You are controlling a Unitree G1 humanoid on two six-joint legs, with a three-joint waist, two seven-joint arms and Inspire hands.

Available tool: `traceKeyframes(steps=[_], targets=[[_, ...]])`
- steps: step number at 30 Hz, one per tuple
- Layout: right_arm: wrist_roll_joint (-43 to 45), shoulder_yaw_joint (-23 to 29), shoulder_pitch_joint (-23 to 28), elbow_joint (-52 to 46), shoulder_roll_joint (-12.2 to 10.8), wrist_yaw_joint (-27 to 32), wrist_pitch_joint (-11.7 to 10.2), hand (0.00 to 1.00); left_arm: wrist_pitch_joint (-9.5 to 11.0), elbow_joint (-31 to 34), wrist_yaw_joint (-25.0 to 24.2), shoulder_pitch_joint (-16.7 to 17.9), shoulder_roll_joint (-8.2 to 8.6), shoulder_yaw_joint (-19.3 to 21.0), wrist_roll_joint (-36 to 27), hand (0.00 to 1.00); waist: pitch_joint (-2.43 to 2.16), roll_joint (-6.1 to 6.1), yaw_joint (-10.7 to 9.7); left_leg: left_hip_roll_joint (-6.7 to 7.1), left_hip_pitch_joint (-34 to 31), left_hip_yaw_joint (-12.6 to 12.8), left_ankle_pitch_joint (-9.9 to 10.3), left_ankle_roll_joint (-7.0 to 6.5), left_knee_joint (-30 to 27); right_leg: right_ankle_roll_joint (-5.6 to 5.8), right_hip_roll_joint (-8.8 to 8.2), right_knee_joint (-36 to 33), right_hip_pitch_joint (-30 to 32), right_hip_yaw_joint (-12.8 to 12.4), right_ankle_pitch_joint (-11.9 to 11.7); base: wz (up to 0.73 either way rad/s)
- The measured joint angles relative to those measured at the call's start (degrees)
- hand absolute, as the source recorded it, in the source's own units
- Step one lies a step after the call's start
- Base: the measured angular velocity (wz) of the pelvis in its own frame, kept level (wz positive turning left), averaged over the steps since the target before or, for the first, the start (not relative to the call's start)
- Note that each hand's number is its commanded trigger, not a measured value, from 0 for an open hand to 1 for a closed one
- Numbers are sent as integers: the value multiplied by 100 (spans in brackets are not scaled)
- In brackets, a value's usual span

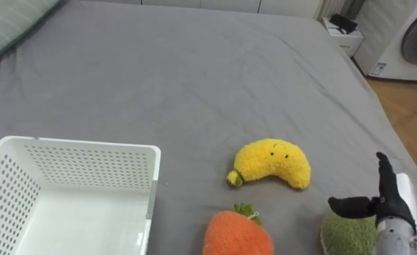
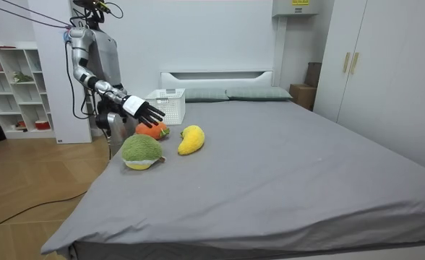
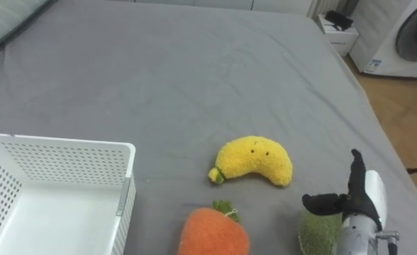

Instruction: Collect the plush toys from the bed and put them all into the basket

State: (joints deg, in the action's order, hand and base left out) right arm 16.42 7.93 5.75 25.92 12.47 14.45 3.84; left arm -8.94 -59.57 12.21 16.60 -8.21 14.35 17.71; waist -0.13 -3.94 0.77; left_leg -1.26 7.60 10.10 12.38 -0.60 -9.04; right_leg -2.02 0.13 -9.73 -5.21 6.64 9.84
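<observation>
Grey bed (image 1: 194, 71) carries banana toy (image 1: 274, 163), carrot toy (image 1: 237, 234) and green toy (image 1: 347, 232), near white basket (image 1: 88, 152). Right hand (image 1: 387, 202) hovers over green toy, fingers spread, holding nothing. We judge toys light, squashy, non-slip; we'd grip round plump middle.

The bed sheet (image 1: 194, 71) is grey matt cloth, smooth apart from faint creases. At eight o'clock on it the basket (image 1: 88, 147) is hard white plastic with perforated walls, smooth and faintly shiny. The three toys are nubbly, fleecy plush without gloss: the yellow banana (image 1: 274, 163) near the centre, the orange carrot (image 1: 238, 234) at six o'clock with a green tuft, and the green plush toy (image 1: 347, 234) at five o'clock, where the right hand (image 1: 384, 198) shows straight matt black fingers above a silvery metal wrist; at three o'clock the floor (image 1: 410, 113) is wood with a soft sheen.
</observation>
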Motion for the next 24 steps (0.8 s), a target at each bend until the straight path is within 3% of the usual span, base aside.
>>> traceKeyframes(steps=[11, 14, 17, 18, 19, 20, 21, 24], targets=[[282, 3, 27, 866, 12, -593, 180, 0, -101, 151, -52, 30, 5, 15, 3, 0, -6, 1, -33, 14, -14, -105, 0, 0, -17, 1, -14, 29, -85, 95, 2, 5], [490, 8, -6, 1301, 72, -771, 182, 0, -109, 223, -52, 93, 18, 131, 60, 0, -45, -44, 15, 7, 9, -145, 1, 0, -11, 3, -16, 107, -110, 137, -5, 6], [660, 10, -121, 1897, 194, -947, 188, 0, -121, 220, -52, 49, -18, 131, 74, 0, -48, -90, 96, 7, 21, -246, 1, 0, -25, 3, -27, 117, -173, 197, -8, 12], [725, 2, -231, 2184, 240, -990, 154, 14, -120, 189, -52, 50, -37, 129, 76, 0, -42, -121, 104, 13, 22, -270, 1, 0, -48, 3, -31, 119, -202, 218, -8, 18], [785, -3, -287, 2342, 265, -1018, 123, 60, -120, 167, -52, 36, -43, 125, 77, 0, -40, -131, 113, 14, 23, -281, 1, 0, -56, 3, -33, 122, -214, 229, -8, 12], [879, -11, -385, 2588, 300, -1057, 105, 73, -119, 154, -52, 30, -43, 117, 84, 0, -36, -153, 130, 22, 20, -297, 1, 0, -68, 3, -34, 118, -222, 235, -7, 8], [887, -33, -428, 2715, 329, -1090, 106, 100, -120, 140, -52, 29, -43, 115, 116, 0, -30, -172, 148, 21, 14, -310, 1, 0, -73, 4, -35, 117, -222, 247, -7, 6], [881, -148, -428, 2805, 402, -1094, 120, 100, -123, 90, -52, -10, -44, 93, 217, 0, -21, -211, 202, 10, 3, -339, 2, -2, -71, 4, -41, 117, -223, 296, -6, 2]])
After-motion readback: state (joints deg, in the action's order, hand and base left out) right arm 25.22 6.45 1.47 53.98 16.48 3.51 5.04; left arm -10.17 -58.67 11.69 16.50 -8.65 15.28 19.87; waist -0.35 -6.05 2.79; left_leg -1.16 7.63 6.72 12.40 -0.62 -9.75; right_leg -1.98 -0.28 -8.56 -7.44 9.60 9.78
